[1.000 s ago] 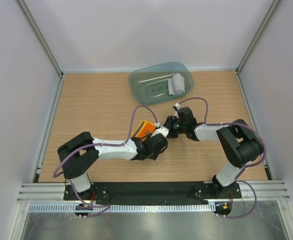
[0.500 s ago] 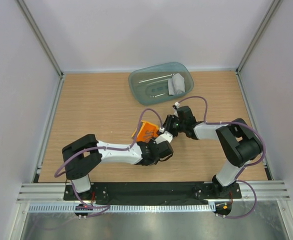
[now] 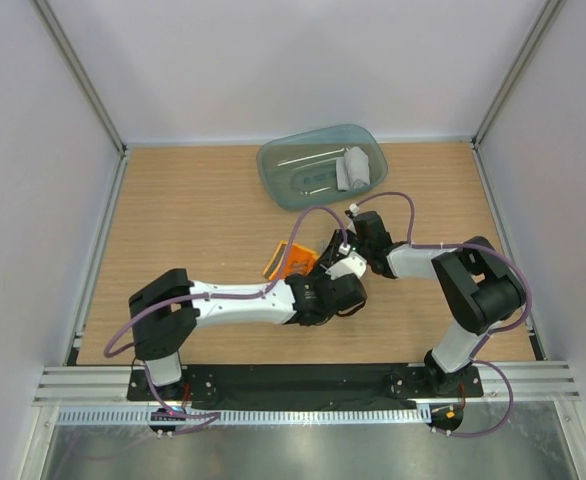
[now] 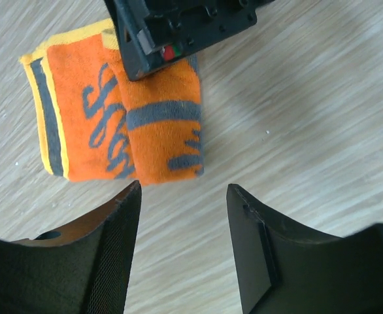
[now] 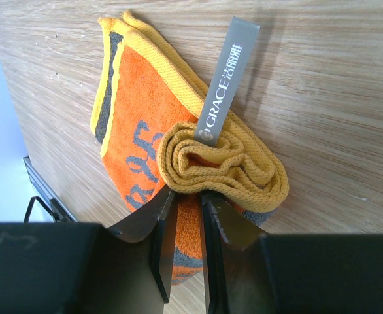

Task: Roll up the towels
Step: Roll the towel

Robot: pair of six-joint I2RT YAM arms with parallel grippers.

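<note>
One half-rolled yellow-orange printed towel [image 5: 224, 167], pinched by your right gripper [image 5: 187, 196]; your open left gripper [image 4: 183, 190] has backed off, roll unfinished

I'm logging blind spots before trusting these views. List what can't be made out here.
Right wrist view: the right gripper hides the underside of the rolled orange towel.
Left wrist view: beyond the left gripper, the right gripper's body covers the towel's far edge.
Top view: both grippers cover the roll; the grey towel in the tray is too small to tell whether it is rolled.
</note>
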